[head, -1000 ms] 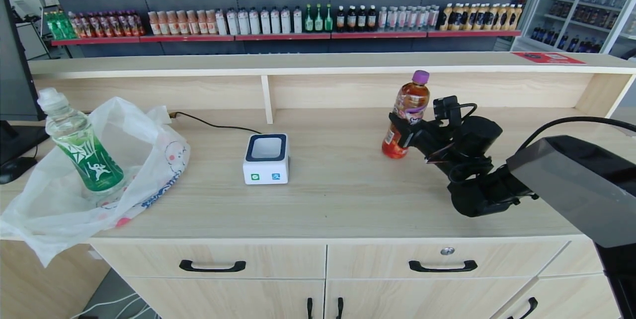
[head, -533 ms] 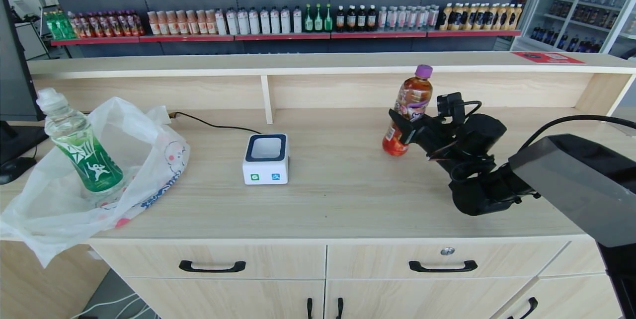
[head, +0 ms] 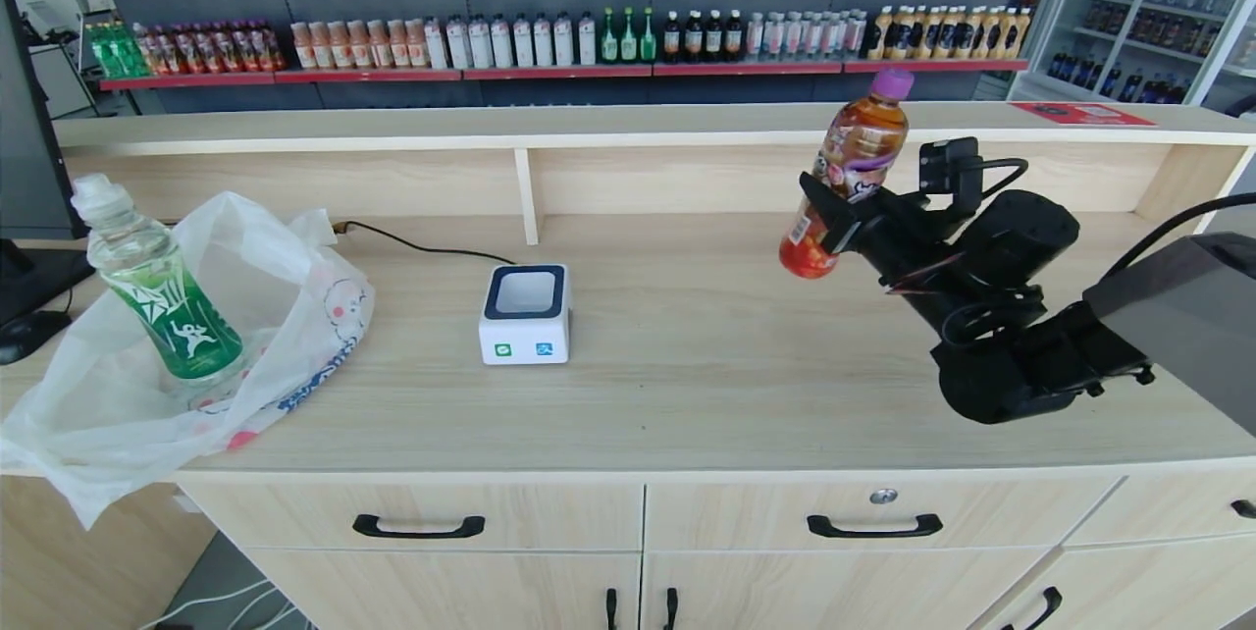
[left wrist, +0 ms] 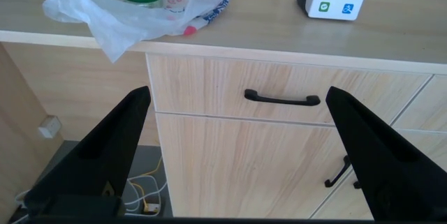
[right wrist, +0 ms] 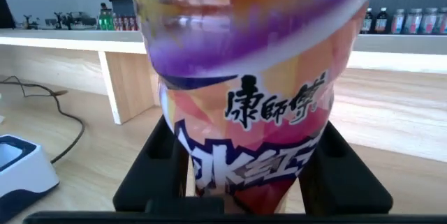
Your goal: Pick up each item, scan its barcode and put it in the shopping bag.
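Right jaws clamp the purple-capped tea bottle (head: 852, 164) at upper right, clear above the table (head: 706, 394) — scanner (head: 526, 313) mid-frame, shopping bag (head: 304, 306) holding a green bottle (head: 162, 287) at left. Left jaws gape wide, empty.

Purple-capped orange bottle (head: 856, 147), tilted, aloft

purple-capped orange bottle (head: 846, 181), white-blue scanner (head: 525, 314)

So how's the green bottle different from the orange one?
The green bottle has a pale cap; the orange bottle has a purple one. The green bottle stands in the bag; the orange bottle is held above the counter by the right gripper. Both are capped drink bottles.
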Tool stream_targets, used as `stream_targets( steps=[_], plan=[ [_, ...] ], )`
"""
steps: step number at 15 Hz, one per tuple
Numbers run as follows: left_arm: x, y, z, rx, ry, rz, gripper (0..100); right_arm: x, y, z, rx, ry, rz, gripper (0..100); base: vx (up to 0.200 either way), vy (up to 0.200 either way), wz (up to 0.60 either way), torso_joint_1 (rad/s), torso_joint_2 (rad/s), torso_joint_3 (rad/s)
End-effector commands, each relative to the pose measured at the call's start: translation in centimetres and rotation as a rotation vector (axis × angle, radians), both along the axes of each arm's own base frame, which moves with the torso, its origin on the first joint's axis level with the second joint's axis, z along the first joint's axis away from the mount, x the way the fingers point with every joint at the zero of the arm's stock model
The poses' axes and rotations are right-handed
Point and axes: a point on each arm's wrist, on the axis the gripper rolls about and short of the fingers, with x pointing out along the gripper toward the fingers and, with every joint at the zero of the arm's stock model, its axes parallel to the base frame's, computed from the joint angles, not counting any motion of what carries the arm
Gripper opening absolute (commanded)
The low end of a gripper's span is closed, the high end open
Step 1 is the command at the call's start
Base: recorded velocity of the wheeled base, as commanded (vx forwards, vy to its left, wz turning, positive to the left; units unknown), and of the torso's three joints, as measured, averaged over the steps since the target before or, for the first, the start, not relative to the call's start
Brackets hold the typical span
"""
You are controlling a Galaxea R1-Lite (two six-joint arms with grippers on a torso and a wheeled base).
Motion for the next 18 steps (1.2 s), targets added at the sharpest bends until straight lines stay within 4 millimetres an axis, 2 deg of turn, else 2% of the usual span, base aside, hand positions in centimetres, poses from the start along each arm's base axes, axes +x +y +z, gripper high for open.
stream_targets(
  steps=[1, 3, 7, 9, 14, 16, 18],
  plan=[
    [0.0, 0.0, 0.0, -0.002, 0.002, 0.002, 100, -4.4, -0.1, 4.3, 0.009, -0.081, 0.017, 0, 0.0, 0.0, 0.0, 0.0, 0.0, 0.0],
    [0.0, 0.0, 0.0, 0.0, 0.002, 0.002, 100, -8.0, 0.4, 5.9, 0.011, -0.107, 0.05, 0, 0.0, 0.0, 0.0, 0.0, 0.0, 0.0],
    [0.0, 0.0, 0.0, 0.0, 0.002, 0.002, 100, -17.5, 3.2, 4.9, -0.046, -0.033, 0.232, 0, 0.0, 0.0, 0.0, 0.0, 0.0, 0.0],
    [0.0, 0.0, 0.0, -0.002, 0.001, 0.001, 100, -20.5, 4.4, 4.0, -0.081, -0.011, 0.319, 0, 0.0, 0.0, 0.0, 0.0, 0.0, 0.0],
    [0.0, 0.0, 0.0, 0.0, 0.002, 0.002, 100, -23.5, 6.4, 3.2, -0.082, 0.025, 0.468, 0, 0.0, 0.0, 0.0, 0.0, 0.0, 0.0],
    [0.0, 0.0, 0.0, 0.0, 0.002, 0.002, 100, -24.4, 7.8, 3.1, -0.039, 0.069, 0.567, 0, 0.0, 0.0, 0.0, 0.0, 0.0, 0.0],
    [0.0, 0.0, 0.0, -0.002, 0.002, 0.002, 100, -25.0, 8.5, 3.1, 0.024, 0.133, 0.642, 0, 0.0, 0.0, 0.0, 0.0, 0.0, 0.0]
  ],
)
